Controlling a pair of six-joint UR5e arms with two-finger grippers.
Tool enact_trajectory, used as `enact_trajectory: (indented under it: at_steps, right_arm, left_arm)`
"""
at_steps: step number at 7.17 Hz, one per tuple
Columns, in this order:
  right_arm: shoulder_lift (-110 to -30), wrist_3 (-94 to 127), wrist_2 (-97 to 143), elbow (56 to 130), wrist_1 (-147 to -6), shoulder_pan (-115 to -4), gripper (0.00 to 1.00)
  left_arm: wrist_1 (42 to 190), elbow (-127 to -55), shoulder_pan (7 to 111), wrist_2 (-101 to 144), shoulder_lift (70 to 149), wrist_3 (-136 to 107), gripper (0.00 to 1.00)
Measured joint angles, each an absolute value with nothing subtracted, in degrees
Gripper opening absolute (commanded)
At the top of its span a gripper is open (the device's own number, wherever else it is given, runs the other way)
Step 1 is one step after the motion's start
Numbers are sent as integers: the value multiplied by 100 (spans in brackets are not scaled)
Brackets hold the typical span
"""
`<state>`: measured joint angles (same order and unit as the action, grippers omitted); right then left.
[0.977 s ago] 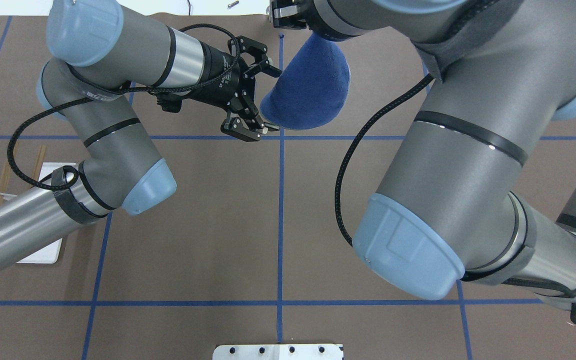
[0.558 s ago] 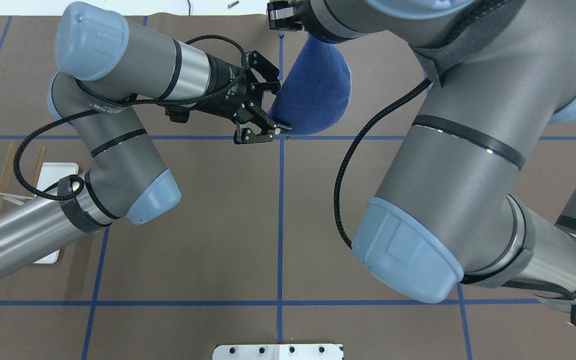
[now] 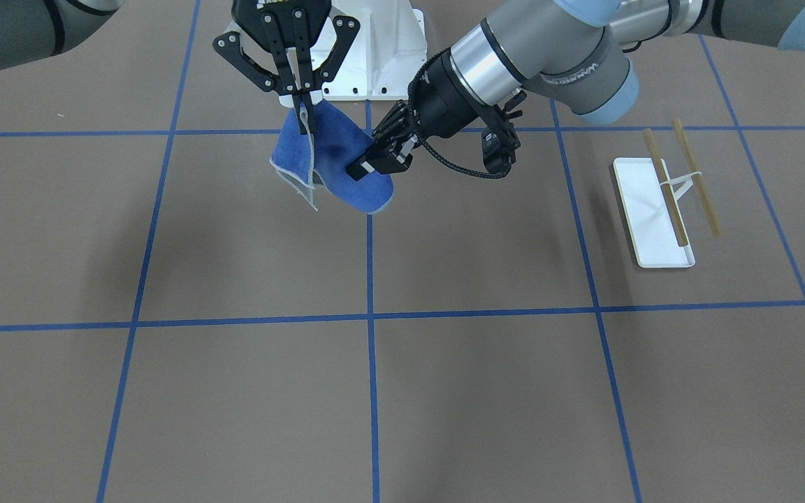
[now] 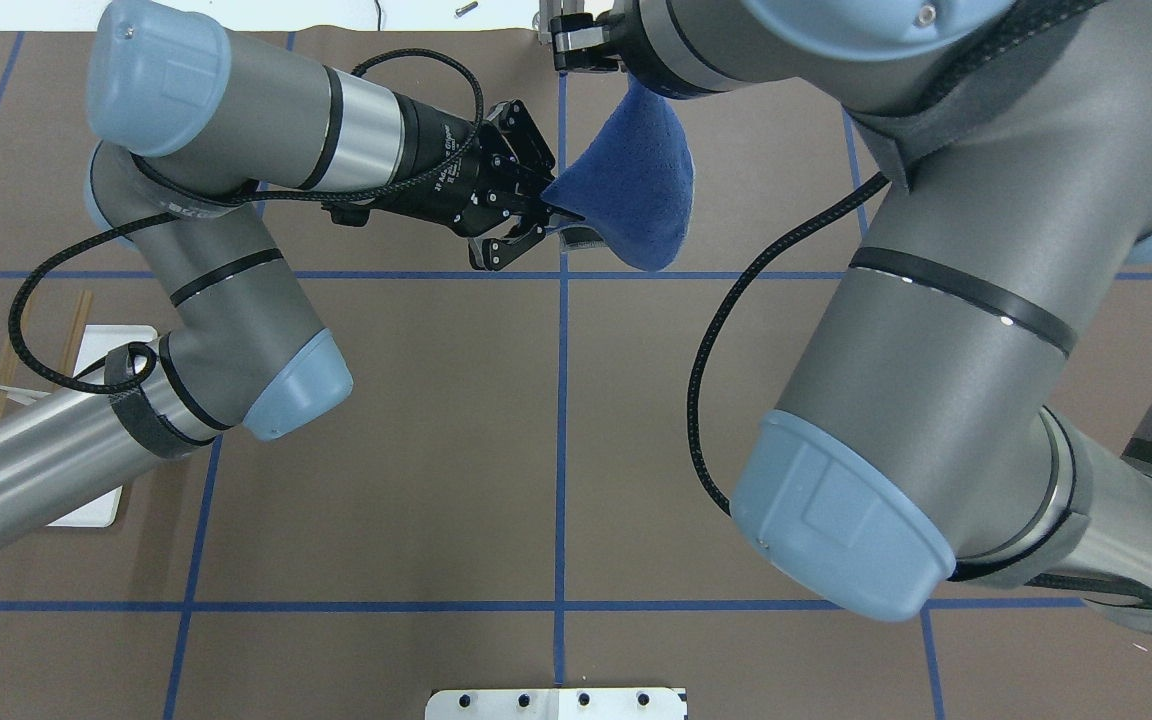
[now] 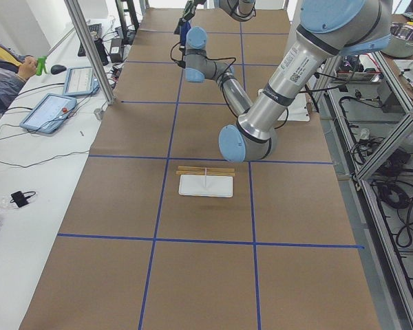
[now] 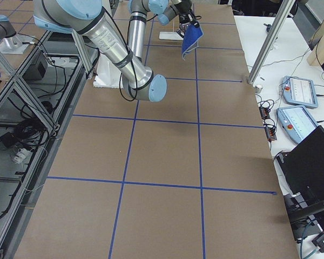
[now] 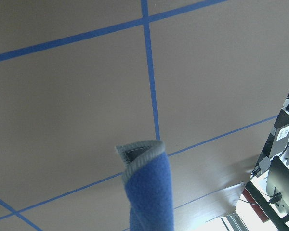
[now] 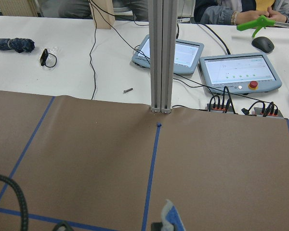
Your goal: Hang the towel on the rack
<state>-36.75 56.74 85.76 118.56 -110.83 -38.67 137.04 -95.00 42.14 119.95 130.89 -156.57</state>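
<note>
A second ago, in the overhead view, the left gripper (image 4: pixel 542 212) stood with its jaws spread wide just beside the near left edge of the towel (image 4: pixel 636 195), and a little later the open fingers bracketed that lower corner. Now the jaws have drawn together to a narrow pinch on the cloth, and the towel's rounded hanging shape has been pulled into a point that runs toward the left fingertips. The left arm has barely moved, its gripper still close to the blue centre line. The right gripper (image 3: pixel 306 119) is as before: its two fingers are pressed together on the towel's top corner, and the cloth hangs from them above the brown table (image 3: pixel 235 391). In the front-facing view the towel (image 3: pixel 332 157) is stretched between the two grippers. Its upper corner is clamped in the right jaws. Its lower side edge is caught in the left gripper (image 3: pixel 369 168), while a fold with pale grey edging droops free below. The left wrist camera shows a rolled blue corner of the towel (image 7: pixel 149 197) with its grey hem sticking out past the fingers. The towel hangs clear of the tabletop near the central tape line. It is well apart from the rack (image 3: pixel 643 209), which stands on the robot's left side with its two wooden rods bare.
</note>
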Motion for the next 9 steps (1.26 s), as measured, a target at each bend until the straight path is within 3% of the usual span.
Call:
enact_trajectory:
  at_steps: [5, 7, 9]
  right_arm:
    - [-4824, 5583, 8578, 12433, -10494, -3891, 100]
    - [-4974, 5581, 8572, 12445, -10447, -3925, 100]
    - [-5152, 5579, 8571, 12426, -10339, -3984, 100]
  left_arm:
    - [13664, -9915, 4357, 10687, 12046, -12405, 0]
    - [13699, -10564, 4362, 10180, 11192, -11519, 0]
    - [14328, -11125, 3872, 8903, 9850, -10572, 0]
